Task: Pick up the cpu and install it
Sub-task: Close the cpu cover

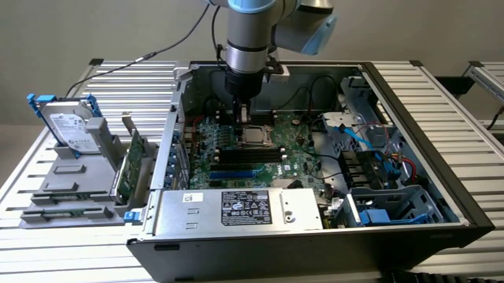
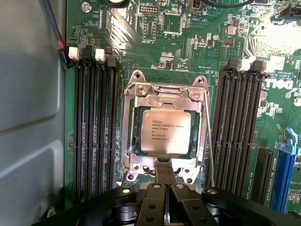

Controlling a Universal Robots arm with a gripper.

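The cpu (image 2: 165,133) lies flat in its frame (image 2: 134,101), and our pincer (image 2: 165,173), fingers together and empty, stands at the frame's edge just beside it. We judge any push should land squarely on the frame, never on the cpu. The wrist view gives us the seating; the exterior view gives the arm (image 1: 250,35) upright inside the case (image 1: 315,253).

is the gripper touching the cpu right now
Apart. The wrist view shows the cpu lying in the socket frame, and the shut gripper ends over the frame's edge, with a strip of metal showing between them.
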